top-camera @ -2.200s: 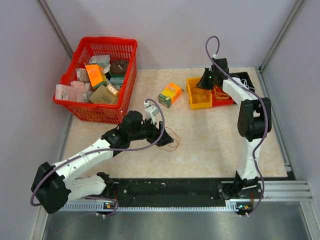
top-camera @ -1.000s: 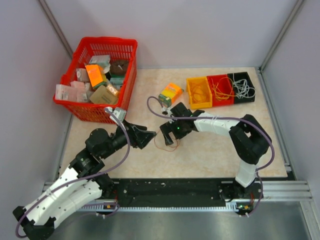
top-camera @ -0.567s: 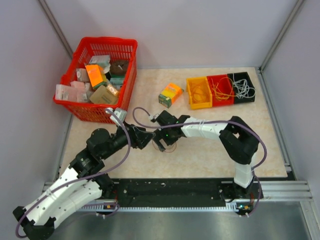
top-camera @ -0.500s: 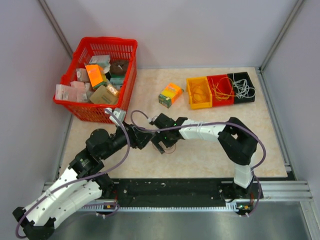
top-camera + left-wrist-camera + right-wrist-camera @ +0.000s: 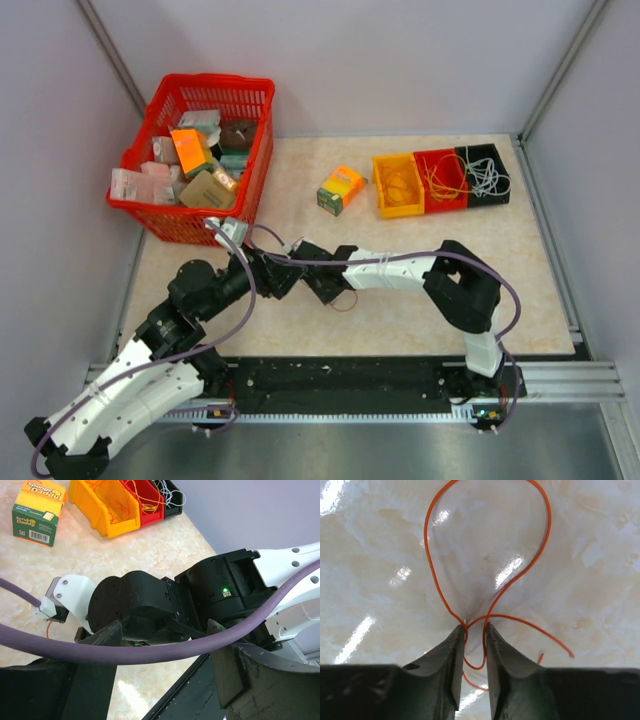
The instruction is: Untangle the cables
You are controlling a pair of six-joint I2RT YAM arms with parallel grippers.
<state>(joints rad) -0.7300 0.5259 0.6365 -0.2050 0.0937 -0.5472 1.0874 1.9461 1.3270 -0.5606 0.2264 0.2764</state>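
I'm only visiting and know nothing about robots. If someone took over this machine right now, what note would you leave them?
Left gripper: open, holding nothing.
Right gripper: jaws nearly together around the loose orange cable on the table; whether it is pinched is unclear.
Elsewhere: orange cables in the yellow bin, yellow cables in the red bin, white cables in the black bin.
Done: those look separated by colour.
Left: probably grip the loose orange cable and carry it to the yellow bin.
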